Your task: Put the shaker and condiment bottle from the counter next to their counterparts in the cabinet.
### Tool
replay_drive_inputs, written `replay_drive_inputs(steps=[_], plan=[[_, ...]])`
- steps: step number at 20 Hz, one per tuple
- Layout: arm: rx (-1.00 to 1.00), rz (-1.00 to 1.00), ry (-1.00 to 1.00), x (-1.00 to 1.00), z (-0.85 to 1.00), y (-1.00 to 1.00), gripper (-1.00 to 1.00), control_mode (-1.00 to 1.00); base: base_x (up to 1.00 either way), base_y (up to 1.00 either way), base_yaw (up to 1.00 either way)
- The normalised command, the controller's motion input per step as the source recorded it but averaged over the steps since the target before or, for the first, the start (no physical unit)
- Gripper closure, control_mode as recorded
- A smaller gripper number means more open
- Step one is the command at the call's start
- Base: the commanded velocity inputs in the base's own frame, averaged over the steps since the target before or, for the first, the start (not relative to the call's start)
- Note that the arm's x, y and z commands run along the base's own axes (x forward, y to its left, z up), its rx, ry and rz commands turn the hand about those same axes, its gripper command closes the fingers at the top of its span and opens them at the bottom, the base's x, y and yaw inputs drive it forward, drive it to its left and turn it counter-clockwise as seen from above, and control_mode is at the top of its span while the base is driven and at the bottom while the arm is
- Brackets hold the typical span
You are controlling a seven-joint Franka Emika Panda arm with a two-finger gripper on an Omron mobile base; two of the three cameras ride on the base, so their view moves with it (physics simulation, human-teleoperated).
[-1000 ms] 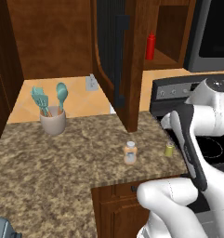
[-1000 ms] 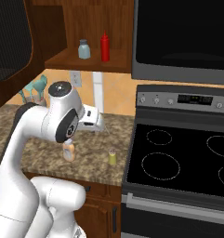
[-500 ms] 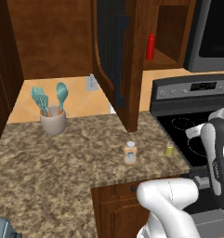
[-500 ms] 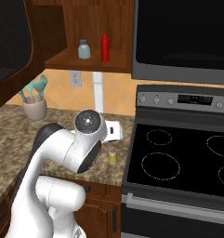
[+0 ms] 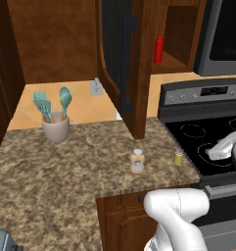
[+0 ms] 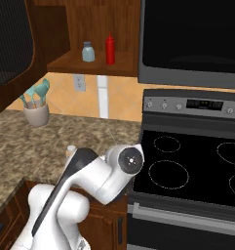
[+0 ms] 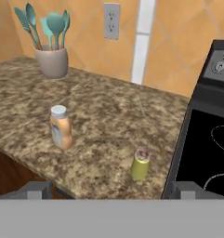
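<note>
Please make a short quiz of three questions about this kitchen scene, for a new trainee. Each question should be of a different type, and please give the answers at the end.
1. True or false: the orange condiment bottle and the small yellow shaker both stand on the counter.
2. Which item stands nearer the stove?
A. the orange condiment bottle
B. the small yellow shaker
C. the utensil cup
3. Fill in: on the cabinet shelf, beside the red squeeze bottle, stands a small ____ with a grey cap.

Key: 1 true. 2 B. 3 jar.
</note>
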Motion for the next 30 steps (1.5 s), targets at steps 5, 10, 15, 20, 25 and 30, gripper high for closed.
replay_drive_inputs(steps=[5, 10, 15, 20, 25, 30], plan=[[0.01, 0.28, -0.03, 0.00, -0.11, -0.14, -1.00, -1.00, 0.00, 0.00, 0.00], [0.00, 0.23, -0.16, -0.02, 0.00, -0.09, -1.00, -1.00, 0.00, 0.00, 0.00], [-0.06, 0.16, -0.09, 0.00, -0.13, 0.00, -1.00, -1.00, 0.00, 0.00, 0.00], [-0.09, 0.12, -0.03, 0.00, -0.28, 0.01, -1.00, -1.00, 0.00, 0.00, 0.00], [-0.09, 0.13, -0.05, 0.00, -0.35, 0.06, -1.00, -1.00, 0.00, 0.00, 0.00], [-0.02, 0.06, -0.06, 0.05, -0.04, 0.09, -1.00, -1.00, 0.00, 0.00, 0.00]])
